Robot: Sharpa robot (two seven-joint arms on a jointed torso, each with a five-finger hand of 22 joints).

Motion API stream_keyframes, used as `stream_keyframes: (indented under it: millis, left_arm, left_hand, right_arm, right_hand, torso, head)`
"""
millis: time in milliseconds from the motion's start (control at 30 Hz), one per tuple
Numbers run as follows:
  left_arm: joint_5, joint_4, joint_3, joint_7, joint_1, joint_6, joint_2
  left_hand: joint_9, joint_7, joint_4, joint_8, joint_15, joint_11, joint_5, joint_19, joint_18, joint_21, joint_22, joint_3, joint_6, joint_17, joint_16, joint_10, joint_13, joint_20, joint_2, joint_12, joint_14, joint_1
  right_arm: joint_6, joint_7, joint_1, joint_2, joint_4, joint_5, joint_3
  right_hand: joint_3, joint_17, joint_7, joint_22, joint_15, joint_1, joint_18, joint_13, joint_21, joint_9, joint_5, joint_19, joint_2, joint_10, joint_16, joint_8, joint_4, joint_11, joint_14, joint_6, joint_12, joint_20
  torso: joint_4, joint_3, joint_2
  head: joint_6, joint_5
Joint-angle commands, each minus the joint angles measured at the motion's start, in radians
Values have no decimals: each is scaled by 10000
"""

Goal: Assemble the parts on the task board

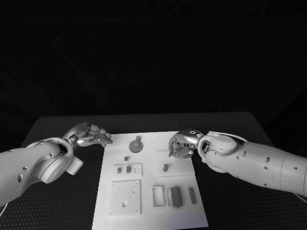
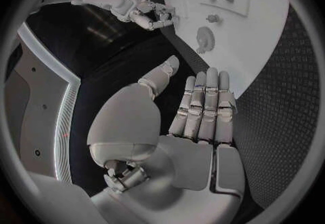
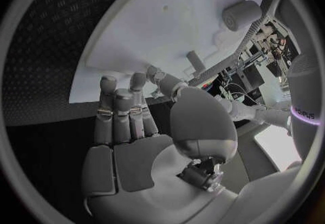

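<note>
The white task board lies in the middle of the table. On it are a grey gear, a small peg, two small blocks, an oval piece and several bars. My left hand hovers by the board's far left corner, fingers straight and apart, holding nothing; the gear lies beyond its fingertips. My right hand is over the board's far right part. A short peg is next to its thumb; I cannot tell whether it is held.
A square plate with holes takes up the board's near left. Black table surrounds the board on all sides. A round part stands on the board on the near side of my right hand.
</note>
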Motion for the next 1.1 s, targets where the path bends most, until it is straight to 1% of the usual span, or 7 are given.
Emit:
stream_keyframes:
  millis: [33,167,267,533,733,900,1100]
  left_arm:
    - [66,31,5,47,9,114,1]
    - [66,30,5,39,9,119,5]
    - [66,30,5,30,9,123,3]
    - [66,30,5,15,9,120,3]
    - [66,30,5,10,9,126,7]
    - [66,37,5,0,10,121,-1]
    - [66,38,5,-2,10,112,1]
  left_hand:
    - [-17,8,-15,49,12,-28,-23,97,81,34,-10,-53,-91,15,-68,-71,-14,-2,1,16,46,47]
    - [-17,8,-16,49,12,-28,-23,98,81,33,-11,-51,-92,18,-70,-72,-16,-3,4,16,46,51]
    - [-18,9,-17,49,11,-28,-23,99,81,33,-13,-50,-94,21,-72,-73,-17,-4,5,16,47,54]
    - [-25,17,-18,40,12,-19,-23,98,78,29,-22,-54,-115,37,-87,-94,-29,-4,-6,8,47,59]
    - [-28,20,-19,38,11,-17,-23,99,77,28,-26,-51,-122,45,-93,-100,-33,-5,-2,7,48,67]
    - [-29,21,-19,36,11,-16,-23,99,76,28,-28,-50,-126,49,-96,-101,-35,-5,-1,7,49,70]
    - [-33,27,-20,31,11,-12,-23,98,74,26,-34,-52,-140,59,-103,-109,-41,-5,-9,5,51,76]
  right_arm:
    - [372,179,-20,16,37,83,-14]
    - [333,226,-20,18,53,175,-14]
    - [328,242,-20,6,32,554,-14]
    - [315,299,-20,18,41,599,-14]
    - [281,332,-19,45,45,582,-14]
    - [304,321,-9,48,38,538,-14]
    - [283,319,-1,67,24,480,-14]
  right_hand:
    - [7,18,-8,221,-46,-6,135,48,71,-13,-18,-10,102,-113,54,-42,47,2,-48,54,82,-61]
    - [24,30,-8,220,-45,11,135,103,92,-23,-18,-24,145,-148,86,-52,31,2,-70,37,127,-63]
    - [36,41,-9,219,-45,16,135,154,113,-26,-18,-33,223,-164,118,-46,25,2,-82,47,175,-63]
    - [36,59,1,217,-38,-22,135,234,151,-34,-18,-48,346,-201,174,-40,33,10,-107,59,249,-61]
    - [79,67,0,216,-38,47,135,285,179,-44,-17,-75,486,-238,209,-43,-53,10,-136,49,292,-69]
    - [111,70,-2,214,-39,107,135,315,201,-50,-17,-96,608,-259,234,-41,-153,8,-153,51,318,-71]
    - [165,67,-3,212,-40,181,135,350,238,-35,-16,-126,850,-282,267,23,-339,7,-178,163,352,-65]
  torso:
    - [-3,-2,2]
    - [-3,-1,1]
    - [2,1,-6]
    - [-3,2,-1]
    - [-7,3,-1]
    - [-2,3,1]
    - [-2,-2,-3]
  head:
    - [-9,2]
    - [-6,3]
    - [-7,1]
    - [-18,10]
    - [-14,13]
    - [-20,6]
    - [-23,3]
